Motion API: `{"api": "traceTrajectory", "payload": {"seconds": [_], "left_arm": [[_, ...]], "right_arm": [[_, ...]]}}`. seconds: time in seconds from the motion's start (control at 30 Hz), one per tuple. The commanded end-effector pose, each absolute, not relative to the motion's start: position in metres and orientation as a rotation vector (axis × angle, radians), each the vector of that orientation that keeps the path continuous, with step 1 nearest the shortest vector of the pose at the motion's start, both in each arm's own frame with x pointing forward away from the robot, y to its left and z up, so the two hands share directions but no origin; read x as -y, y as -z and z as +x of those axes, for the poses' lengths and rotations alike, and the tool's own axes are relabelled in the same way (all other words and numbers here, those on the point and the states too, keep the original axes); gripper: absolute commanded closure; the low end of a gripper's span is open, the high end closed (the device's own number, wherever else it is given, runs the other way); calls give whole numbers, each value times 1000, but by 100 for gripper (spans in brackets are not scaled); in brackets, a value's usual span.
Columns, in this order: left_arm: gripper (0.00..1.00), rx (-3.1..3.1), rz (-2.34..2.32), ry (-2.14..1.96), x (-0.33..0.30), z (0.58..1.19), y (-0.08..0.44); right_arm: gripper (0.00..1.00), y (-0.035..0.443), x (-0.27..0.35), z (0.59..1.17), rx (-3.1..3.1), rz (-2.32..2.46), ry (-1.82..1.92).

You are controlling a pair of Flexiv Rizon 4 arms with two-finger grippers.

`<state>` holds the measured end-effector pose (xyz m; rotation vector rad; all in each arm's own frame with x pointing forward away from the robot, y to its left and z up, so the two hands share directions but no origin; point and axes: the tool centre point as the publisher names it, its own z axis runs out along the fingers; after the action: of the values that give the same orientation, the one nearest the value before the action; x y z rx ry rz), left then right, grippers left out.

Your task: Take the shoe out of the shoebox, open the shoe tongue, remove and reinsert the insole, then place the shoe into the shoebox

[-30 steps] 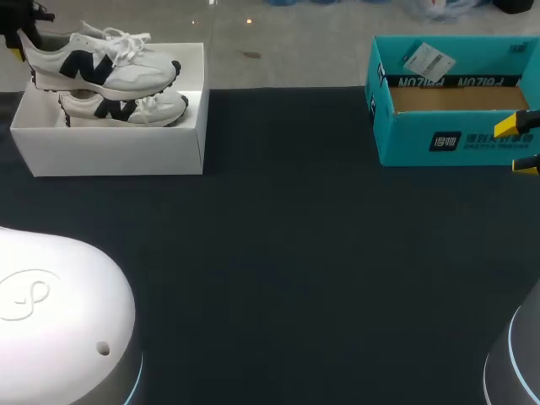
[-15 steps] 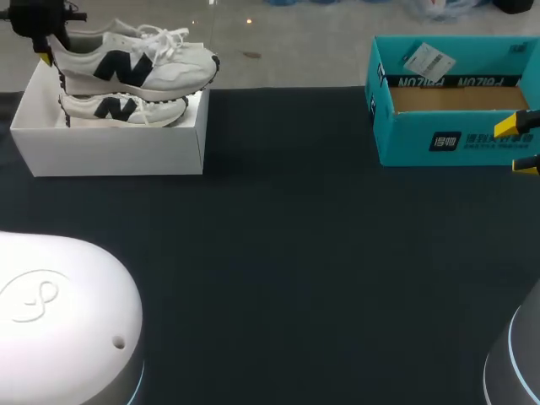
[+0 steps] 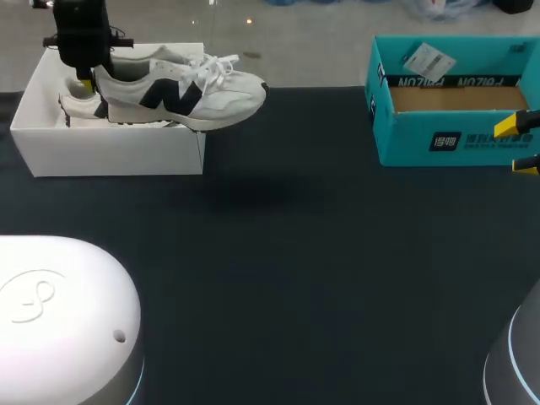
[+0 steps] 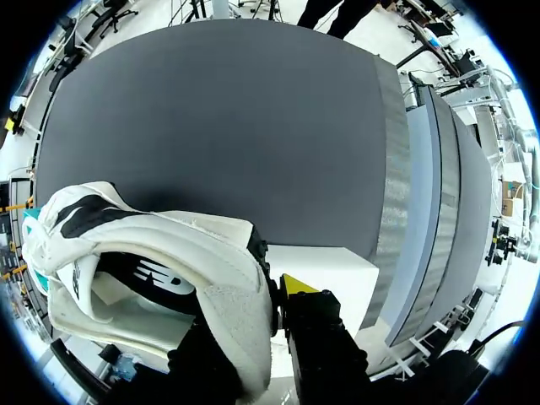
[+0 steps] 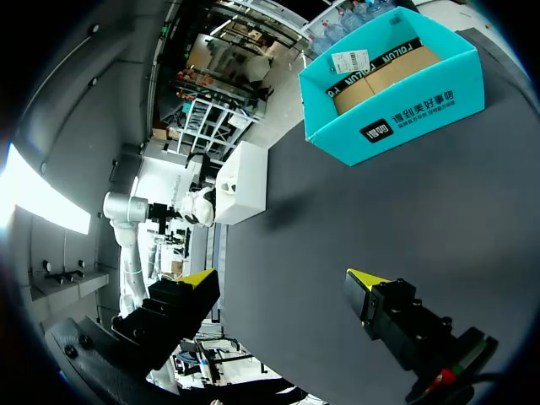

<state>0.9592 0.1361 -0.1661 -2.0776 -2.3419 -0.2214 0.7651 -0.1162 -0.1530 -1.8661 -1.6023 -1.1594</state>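
on the dark table (image 3: 295, 253) a white shoebox (image 3: 110, 152) sits far left and a teal box (image 3: 422, 139) far right. a white shoe (image 3: 194, 97) hangs over the shoebox's right wall, toe pointing right, its heel clamped in the left gripper (image 4: 268, 308), and a second shoe (image 3: 78, 105) lies inside the shoebox. the right gripper (image 5: 283, 287) hangs just near of the teal box, fingers wide apart.
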Motion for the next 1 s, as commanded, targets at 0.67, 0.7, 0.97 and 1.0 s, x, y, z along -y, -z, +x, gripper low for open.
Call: {"api": "traceTrajectory", "payload": {"seconds": [0.67,0.7,0.97,1.0], "left_arm": [[100,2362,-2093,281,-135,954,166],[100,2362,-2093,281,-135,954,166],[100,2380,-2065,272,-133,947,166],[100,2399,-2050,261,-130,941,165]], "right_arm": [[0,153,115,765,1602,-1870,1157],[0,153,115,765,1602,-1870,1157],[0,153,115,765,1602,-1870,1157],[0,153,115,765,1602,-1870,1157]]}}
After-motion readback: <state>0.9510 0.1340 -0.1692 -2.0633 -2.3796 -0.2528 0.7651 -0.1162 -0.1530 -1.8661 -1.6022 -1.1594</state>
